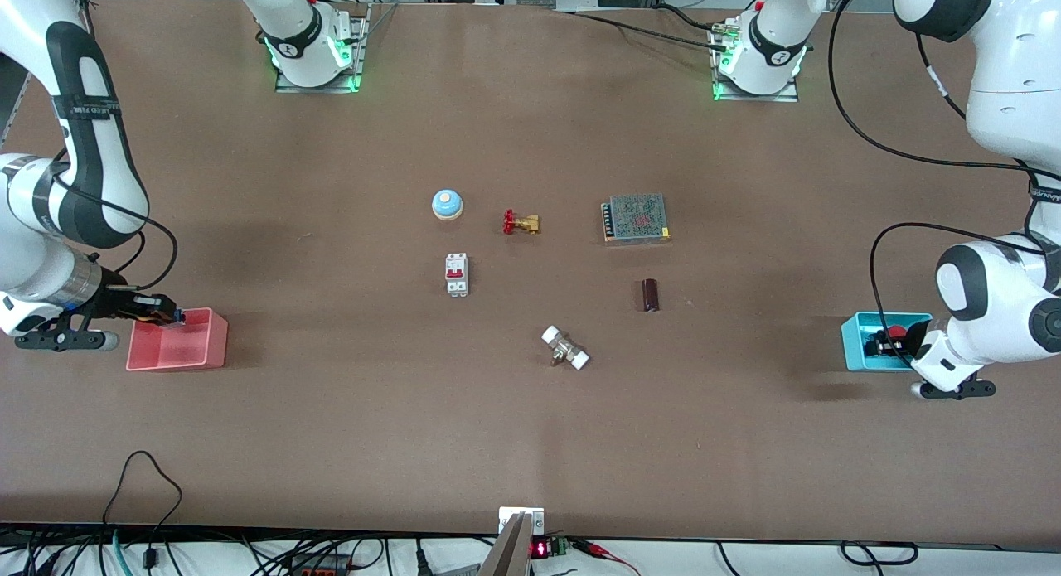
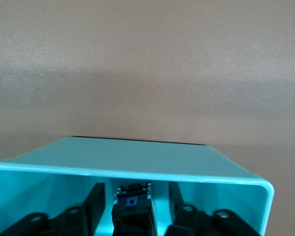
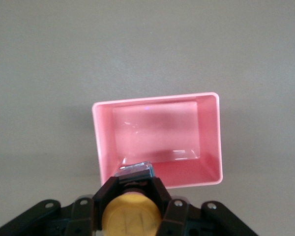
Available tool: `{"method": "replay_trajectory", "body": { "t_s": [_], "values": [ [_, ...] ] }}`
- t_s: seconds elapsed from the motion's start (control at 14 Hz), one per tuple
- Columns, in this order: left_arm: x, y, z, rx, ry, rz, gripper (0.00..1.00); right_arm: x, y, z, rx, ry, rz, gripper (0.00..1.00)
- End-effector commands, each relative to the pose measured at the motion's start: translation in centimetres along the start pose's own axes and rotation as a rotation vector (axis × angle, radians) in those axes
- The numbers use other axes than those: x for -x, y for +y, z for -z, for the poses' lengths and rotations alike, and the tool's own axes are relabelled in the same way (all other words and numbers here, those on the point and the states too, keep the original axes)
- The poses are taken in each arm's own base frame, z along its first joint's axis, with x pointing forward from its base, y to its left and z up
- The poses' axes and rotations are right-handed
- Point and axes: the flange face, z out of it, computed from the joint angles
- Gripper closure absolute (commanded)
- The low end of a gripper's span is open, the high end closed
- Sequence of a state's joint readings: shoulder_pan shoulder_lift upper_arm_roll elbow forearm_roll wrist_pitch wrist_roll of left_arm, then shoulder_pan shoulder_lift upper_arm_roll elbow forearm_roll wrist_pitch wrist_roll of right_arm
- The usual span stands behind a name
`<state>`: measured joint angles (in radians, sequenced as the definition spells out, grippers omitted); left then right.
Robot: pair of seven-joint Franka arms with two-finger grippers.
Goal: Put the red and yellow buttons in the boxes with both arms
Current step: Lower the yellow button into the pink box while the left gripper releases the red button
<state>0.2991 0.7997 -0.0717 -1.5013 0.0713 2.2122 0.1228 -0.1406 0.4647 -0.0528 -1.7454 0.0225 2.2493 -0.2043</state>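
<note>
My right gripper (image 1: 162, 311) is shut on the yellow button (image 3: 130, 216) and holds it over the edge of the pink box (image 1: 195, 356) at the right arm's end of the table. In the right wrist view the gripper (image 3: 133, 184) grips the button's dark base, and the pink box (image 3: 206, 142) is bare inside. My left gripper (image 1: 899, 350) reaches into the cyan box (image 1: 854, 344), where the red button (image 1: 893, 336) lies. In the left wrist view the gripper (image 2: 134, 192) is open, with a gap on each side of the button's dark base (image 2: 132, 209) inside the cyan box (image 2: 137, 160).
Mid-table lie a blue dome (image 1: 447, 204), a brass valve with a red handle (image 1: 520, 223), a white circuit breaker (image 1: 457, 274), a metal-mesh power supply (image 1: 636, 218), a dark cylinder (image 1: 650, 295) and a brass fitting with white ends (image 1: 565, 348).
</note>
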Motion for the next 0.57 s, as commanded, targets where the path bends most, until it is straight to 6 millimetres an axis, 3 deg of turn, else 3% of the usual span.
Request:
{"method": "replay_trajectory", "body": {
  "t_s": [0.0, 0.21, 0.43, 0.5],
  "values": [
    [-0.1, -0.3, 1.6, -0.004, 0.021, -0.016, 0.02, -0.8, 0.8, -0.9, -0.006, 0.015, 0.013, 0.8],
    [-0.4, 0.0, 4.8, -0.011, 0.063, -0.016, 0.0, -0.9, 1.5, -2.9, 0.0, 0.023, 0.003, 0.79],
    [-0.4, 1.1, 10.3, -0.022, 0.103, -0.023, 0.0, -1.0, 1.7, -3.9, 0.003, 0.028, 0.0, 0.79],
    [-0.1, 1.8, 13.0, -0.022, 0.1, -0.028, 0.0, -0.9, 1.9, -4.6, 0.003, 0.027, -0.003, 0.78]
  ]
}}
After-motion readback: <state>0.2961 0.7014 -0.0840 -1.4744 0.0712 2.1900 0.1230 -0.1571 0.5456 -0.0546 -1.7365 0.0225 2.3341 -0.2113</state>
